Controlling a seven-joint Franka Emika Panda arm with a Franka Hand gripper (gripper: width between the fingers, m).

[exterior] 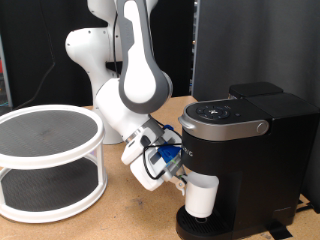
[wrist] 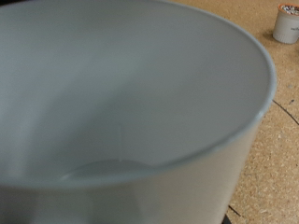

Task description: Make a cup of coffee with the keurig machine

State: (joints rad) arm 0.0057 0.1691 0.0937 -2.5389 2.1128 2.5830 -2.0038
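Gripper (exterior: pixel 176 178) reaching in under the keurig (exterior: pixel 240 150), jaws clamping the cup (exterior: pixel 203 196), cup sitting on the drip tray (exterior: pixel 195 228), pod (wrist: pixel 287 22) standing on the counter (wrist: pixel 266 177)

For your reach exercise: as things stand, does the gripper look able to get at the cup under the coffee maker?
Probably yes. The gripper is already at the cup on the coffee maker's drip tray, and the cup's rim fills the wrist view; nothing visible stands between them.
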